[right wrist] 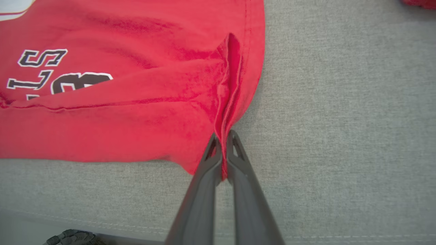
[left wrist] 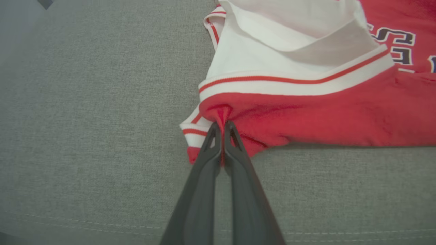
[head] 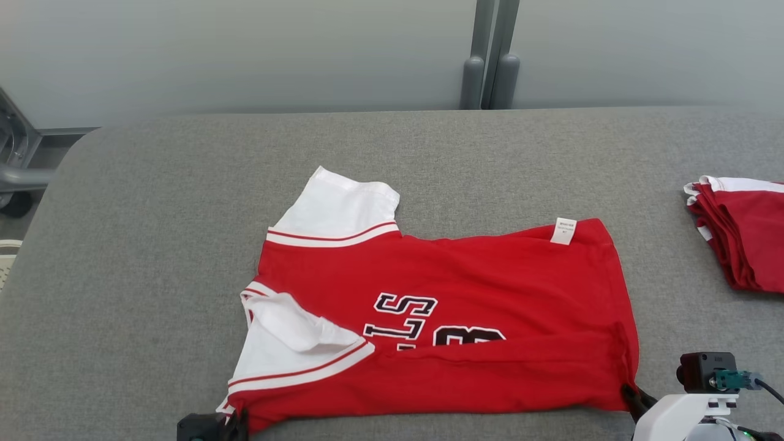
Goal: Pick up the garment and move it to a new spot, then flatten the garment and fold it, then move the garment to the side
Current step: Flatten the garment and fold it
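Note:
The garment (head: 453, 294) is a red jersey with white sleeves and black lettering, lying on the grey table (head: 153, 202) with its near edge folded over the print. My left gripper (head: 236, 422) is shut on the near left corner by the white sleeve; the left wrist view has its fingertips (left wrist: 222, 127) pinching red cloth (left wrist: 306, 115). My right gripper (head: 631, 395) is shut on the near right corner. In the right wrist view its tips (right wrist: 223, 136) clamp a raised ridge of the red hem (right wrist: 230, 85).
A stack of folded red and white garments (head: 744, 233) lies at the table's right edge. Behind the table stands a pale wall with a grey post (head: 490, 61). A metal frame (head: 15, 165) stands at the far left.

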Available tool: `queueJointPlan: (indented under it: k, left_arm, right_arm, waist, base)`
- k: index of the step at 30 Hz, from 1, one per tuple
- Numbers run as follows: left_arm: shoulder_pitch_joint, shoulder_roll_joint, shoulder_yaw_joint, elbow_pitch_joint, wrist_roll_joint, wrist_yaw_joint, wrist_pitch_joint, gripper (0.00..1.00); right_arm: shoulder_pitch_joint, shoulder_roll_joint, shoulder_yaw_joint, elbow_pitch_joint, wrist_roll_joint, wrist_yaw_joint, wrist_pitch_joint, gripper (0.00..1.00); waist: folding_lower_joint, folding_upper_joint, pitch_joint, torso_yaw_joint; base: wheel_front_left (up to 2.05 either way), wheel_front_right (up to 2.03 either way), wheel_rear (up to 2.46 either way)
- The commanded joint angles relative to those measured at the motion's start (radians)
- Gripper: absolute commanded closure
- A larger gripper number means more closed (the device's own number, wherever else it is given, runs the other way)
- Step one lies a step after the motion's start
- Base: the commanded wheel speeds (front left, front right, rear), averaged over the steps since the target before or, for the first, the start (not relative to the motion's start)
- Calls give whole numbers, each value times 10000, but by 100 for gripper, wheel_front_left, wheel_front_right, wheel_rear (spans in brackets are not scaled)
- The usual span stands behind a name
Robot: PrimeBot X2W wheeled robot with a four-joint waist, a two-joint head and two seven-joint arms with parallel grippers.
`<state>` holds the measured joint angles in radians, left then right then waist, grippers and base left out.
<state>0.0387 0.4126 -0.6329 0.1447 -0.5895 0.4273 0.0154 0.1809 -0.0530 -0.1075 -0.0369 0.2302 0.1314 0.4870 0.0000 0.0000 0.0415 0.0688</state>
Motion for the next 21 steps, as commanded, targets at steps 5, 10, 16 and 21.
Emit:
queueJointPlan:
  k: [5, 10, 16, 21]
  left_arm:
    - [349, -79, -69, 591, -128, -81, -185, 100]
    - [159, -174, -114, 1252, -69, -520, -874, 0]
    - [-326, -617, 461, 2009, -294, -981, -2404, 0]
    - [-979, -1146, 1464, 1666, 162, -1675, -2824, 0]
  right_arm:
    - [256, -13, 64, 385, -178, -16, -204, 100]
    - [385, 6, 50, 652, -147, -16, -334, 0]
    - [87, 11, -161, 621, -366, -16, -1355, 0]
    - [-73, 17, -194, 688, -397, -14, -2989, 0]
  waist:
    - [0, 0, -185, 31]
    - [0, 0, -256, 122]
    - [0, 0, -350, 152]
    - [0, 0, -541, 280]
  base:
    - [0, 0, 0]
    - [0, 0, 0]
    - [0, 0, 0]
    - [0, 0, 0]
